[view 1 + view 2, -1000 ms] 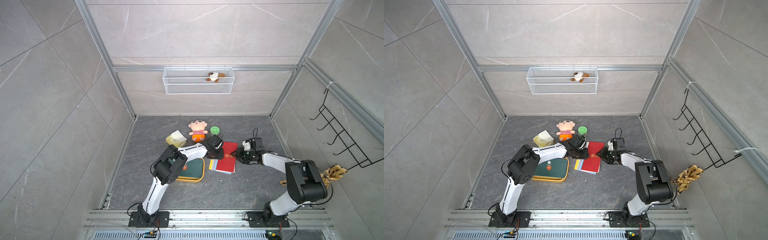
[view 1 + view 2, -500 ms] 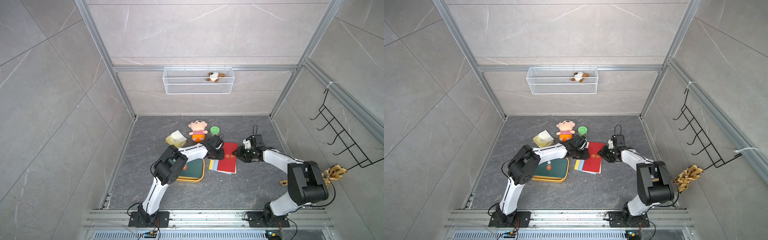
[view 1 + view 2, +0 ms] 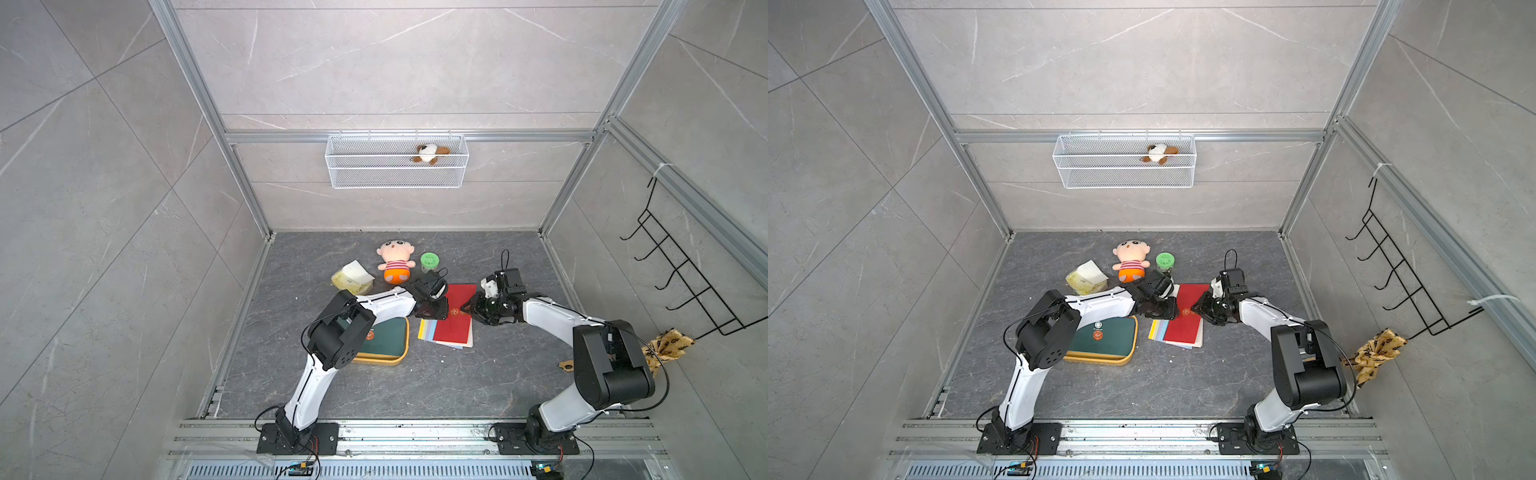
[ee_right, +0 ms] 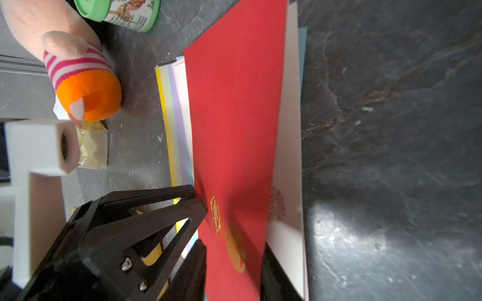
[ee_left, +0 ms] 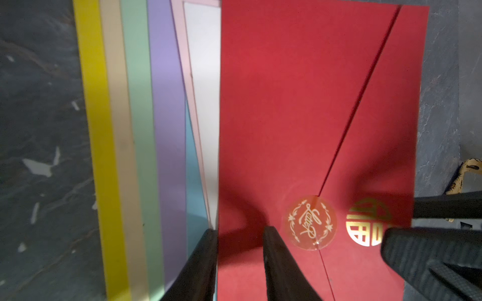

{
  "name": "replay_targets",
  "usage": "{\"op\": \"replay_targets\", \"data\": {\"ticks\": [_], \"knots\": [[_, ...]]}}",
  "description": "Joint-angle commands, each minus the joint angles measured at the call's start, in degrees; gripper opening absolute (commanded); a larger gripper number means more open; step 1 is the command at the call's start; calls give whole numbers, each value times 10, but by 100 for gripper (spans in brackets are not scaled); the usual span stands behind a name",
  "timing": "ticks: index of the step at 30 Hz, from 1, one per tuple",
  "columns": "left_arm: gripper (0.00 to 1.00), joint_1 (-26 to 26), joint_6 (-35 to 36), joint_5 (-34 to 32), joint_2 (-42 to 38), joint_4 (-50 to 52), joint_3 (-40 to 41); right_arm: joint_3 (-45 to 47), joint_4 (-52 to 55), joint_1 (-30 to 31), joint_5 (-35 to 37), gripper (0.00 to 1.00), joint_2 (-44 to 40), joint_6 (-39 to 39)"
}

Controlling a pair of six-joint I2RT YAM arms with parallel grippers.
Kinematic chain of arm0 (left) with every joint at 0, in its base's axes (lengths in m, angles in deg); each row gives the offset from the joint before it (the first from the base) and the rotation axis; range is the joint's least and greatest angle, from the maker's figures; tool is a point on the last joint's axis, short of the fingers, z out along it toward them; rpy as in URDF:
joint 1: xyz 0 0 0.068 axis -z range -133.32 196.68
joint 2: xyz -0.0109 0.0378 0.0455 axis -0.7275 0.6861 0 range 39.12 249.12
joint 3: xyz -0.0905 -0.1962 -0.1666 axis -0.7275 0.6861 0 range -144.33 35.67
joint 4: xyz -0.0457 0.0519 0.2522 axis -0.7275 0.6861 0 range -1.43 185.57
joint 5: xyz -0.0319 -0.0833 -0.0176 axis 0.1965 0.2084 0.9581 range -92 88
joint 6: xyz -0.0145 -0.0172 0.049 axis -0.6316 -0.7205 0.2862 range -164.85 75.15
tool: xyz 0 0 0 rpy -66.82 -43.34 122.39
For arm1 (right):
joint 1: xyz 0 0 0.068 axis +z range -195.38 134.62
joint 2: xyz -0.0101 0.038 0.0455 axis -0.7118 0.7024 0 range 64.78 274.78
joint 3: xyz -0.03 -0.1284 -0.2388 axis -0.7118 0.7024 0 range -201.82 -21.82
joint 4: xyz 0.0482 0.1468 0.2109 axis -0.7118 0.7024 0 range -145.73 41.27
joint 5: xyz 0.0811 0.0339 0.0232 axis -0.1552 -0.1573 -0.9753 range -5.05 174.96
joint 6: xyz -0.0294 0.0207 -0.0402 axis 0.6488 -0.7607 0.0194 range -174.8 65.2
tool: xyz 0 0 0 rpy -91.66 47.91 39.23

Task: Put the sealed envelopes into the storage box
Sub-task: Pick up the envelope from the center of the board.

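A red envelope [image 3: 453, 324] [image 5: 287, 104] with a gold seal tops a fanned stack of pastel sealed envelopes [image 3: 424, 330] [image 5: 167, 104] on the floor. My left gripper [image 3: 434, 311] [image 5: 240, 230] is open and low at the stack's left edge. One of its fingers is on the red envelope and the other is at that envelope's edge. My right gripper [image 3: 467, 309] [image 4: 232, 246] is at the red envelope's right edge by the seal. Its jaws stand apart, one finger above the edge and one under it. The storage box [image 3: 380, 358] [image 3: 1100, 358] lies to the left and holds a green envelope [image 3: 386, 336].
Behind the stack are a plush doll [image 3: 395, 264], a green jar [image 3: 430, 262] and a yellow tissue pack [image 3: 352, 278]. A wire basket [image 3: 397, 166] hangs on the back wall. A black hook rack [image 3: 685, 282] and a patterned cloth [image 3: 665, 347] are on the right wall.
My right gripper has moved left onto the red envelope's right edge, and its jaws have narrowed. The left arm and the stack have stayed put.
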Motion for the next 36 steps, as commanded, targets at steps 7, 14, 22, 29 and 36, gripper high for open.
{"op": "replay_targets", "data": {"ticks": [7,14,22,29,36], "knots": [[37,6,1,6,6,0,-15,-17,11,13,-20,13,-5,-5],[47,6,8,-10,-40,-11,-8,-39,48,14,-13,0,-42,11],[60,1,18,-113,-188,3,19,-135,161,23,-42,0,-100,128],[60,-67,4,-178,-375,48,168,-333,326,136,4,0,-51,283],[60,-169,-7,-244,-608,127,318,-594,489,268,81,0,105,435]]}}
